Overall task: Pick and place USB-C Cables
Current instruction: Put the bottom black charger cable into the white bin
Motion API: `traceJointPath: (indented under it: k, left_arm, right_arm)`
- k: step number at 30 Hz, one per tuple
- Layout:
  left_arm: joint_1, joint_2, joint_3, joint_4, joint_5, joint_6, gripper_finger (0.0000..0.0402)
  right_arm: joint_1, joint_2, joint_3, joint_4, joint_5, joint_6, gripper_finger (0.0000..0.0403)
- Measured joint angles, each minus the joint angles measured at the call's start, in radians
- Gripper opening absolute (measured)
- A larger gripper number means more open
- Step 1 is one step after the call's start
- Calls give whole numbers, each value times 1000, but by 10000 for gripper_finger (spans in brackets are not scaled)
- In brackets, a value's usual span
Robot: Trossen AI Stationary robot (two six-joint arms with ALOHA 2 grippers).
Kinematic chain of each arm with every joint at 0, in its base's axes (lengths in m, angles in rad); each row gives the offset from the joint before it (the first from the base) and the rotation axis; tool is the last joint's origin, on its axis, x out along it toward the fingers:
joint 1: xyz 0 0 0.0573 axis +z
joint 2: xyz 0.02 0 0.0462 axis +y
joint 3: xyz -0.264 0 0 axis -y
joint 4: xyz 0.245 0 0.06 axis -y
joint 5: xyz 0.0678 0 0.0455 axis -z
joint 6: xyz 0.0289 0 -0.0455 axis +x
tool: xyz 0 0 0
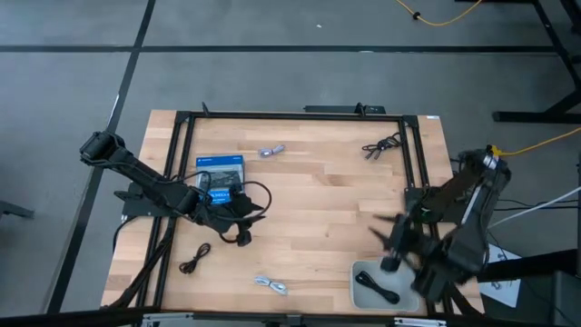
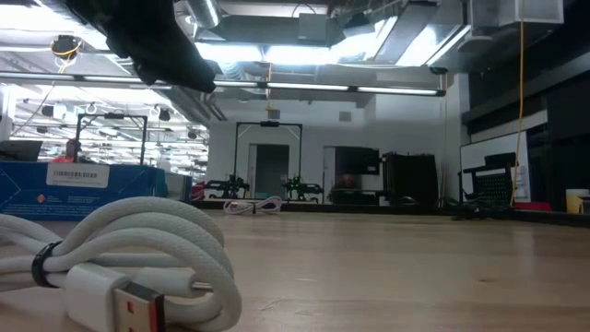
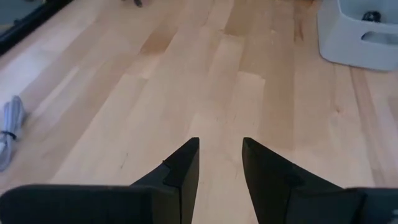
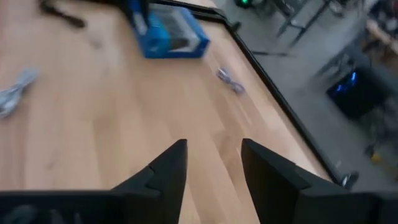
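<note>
Five small cables show in the high view. A pale one [image 1: 270, 151] and a black one [image 1: 381, 145] lie near the far edge. Another black one [image 1: 194, 260] and a pale one [image 1: 272, 284] lie near the near edge, the pale one filling the low view [image 2: 120, 263]. The third black cable [image 1: 377, 288] lies in a grey tray [image 1: 363, 272]. My left gripper [image 1: 242, 236] [image 3: 221, 158] hovers open just near of the blue box [image 1: 221, 173]. My right gripper [image 1: 392, 238] [image 4: 213, 162] is open above bare wood, just far of the tray.
The blue box stands left of the table's centre, also in the low view [image 2: 78, 189] and the right wrist view [image 4: 168, 31]. A black frame [image 1: 300, 115] runs along the far and side edges. Bare wood [image 1: 318, 213] lies between the two grippers.
</note>
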Motion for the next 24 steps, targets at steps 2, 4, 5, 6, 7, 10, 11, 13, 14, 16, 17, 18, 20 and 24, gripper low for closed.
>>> traceJointPath:
  k: [2,4,5,6,7,10,11,13,14,16,17,18,20,24]
  left_arm:
    - [0,0,0,0,-2,31,115]
    - [1,0,0,0,-18,51,115]
    - [3,0,0,0,-28,53,115]
    - [6,0,0,0,-35,53,115]
    - [11,0,0,1,-36,52,115]
    - [29,-1,7,-11,-11,-21,115]
    - [34,-2,19,-29,24,-53,115]
    - [35,-3,62,-82,112,-81,115]
    - [29,-3,89,-127,150,-83,114]
    - [13,4,155,-249,190,-73,114]
    - [5,5,188,-333,200,-62,114]
    - [-4,5,223,-424,207,-56,114]
    - [-23,5,285,-588,234,-90,114]
    - [-69,5,342,-801,354,-334,114]
  right_arm:
    - [0,-79,-112,3,14,121,155]
    - [0,-144,-214,38,63,218,155]
    - [0,-171,-254,61,100,245,155]
    - [0,-197,-295,80,140,265,155]
    - [0,-216,-328,93,174,279,155]
    - [0,-264,-406,131,236,282,155]
    - [0,-277,-425,143,237,282,155]
    - [0,-295,-461,163,236,283,155]
    - [0,-300,-477,175,237,282,155]
    - [0,-306,-503,202,239,283,155]
    - [0,-307,-513,212,239,282,155]
    - [0,-307,-522,233,239,283,155]
    - [0,-307,-541,276,238,282,155]
    - [0,-305,-587,362,238,281,155]
